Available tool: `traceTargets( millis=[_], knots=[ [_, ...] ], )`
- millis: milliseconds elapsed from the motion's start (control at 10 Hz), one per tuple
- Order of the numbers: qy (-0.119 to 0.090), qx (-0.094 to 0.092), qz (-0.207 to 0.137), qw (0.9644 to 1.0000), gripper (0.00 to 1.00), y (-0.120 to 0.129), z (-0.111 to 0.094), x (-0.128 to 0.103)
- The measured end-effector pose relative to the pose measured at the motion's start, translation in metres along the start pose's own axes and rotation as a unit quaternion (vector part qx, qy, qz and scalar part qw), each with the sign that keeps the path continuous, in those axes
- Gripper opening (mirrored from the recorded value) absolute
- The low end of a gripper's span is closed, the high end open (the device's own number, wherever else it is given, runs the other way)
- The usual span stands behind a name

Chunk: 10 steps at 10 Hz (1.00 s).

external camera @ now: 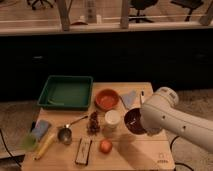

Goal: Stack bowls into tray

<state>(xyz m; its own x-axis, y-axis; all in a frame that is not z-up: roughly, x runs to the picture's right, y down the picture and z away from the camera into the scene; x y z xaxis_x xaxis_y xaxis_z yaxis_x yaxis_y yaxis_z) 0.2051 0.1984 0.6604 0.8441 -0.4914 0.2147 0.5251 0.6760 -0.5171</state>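
The green tray sits at the table's back left. The orange-red bowl stands just right of it. The dark brown bowl is at the middle right of the table, its right side covered by my white arm. My gripper is at the brown bowl's right edge, mostly hidden behind the arm. I cannot tell whether the bowl rests on the table or is lifted.
A white cup stands left of the brown bowl, beside a brown clump. A metal cup with a long handle, an orange fruit, a black block, a blue sponge and a yellow item lie in front. A grey-blue cloth lies at the back right.
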Motion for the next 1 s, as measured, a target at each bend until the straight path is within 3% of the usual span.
traceTargets(
  millis=[1000],
  knots=[
    [0.024,0.001,-0.022,0.9995,0.02,-0.042,-0.022,-0.006]
  ],
)
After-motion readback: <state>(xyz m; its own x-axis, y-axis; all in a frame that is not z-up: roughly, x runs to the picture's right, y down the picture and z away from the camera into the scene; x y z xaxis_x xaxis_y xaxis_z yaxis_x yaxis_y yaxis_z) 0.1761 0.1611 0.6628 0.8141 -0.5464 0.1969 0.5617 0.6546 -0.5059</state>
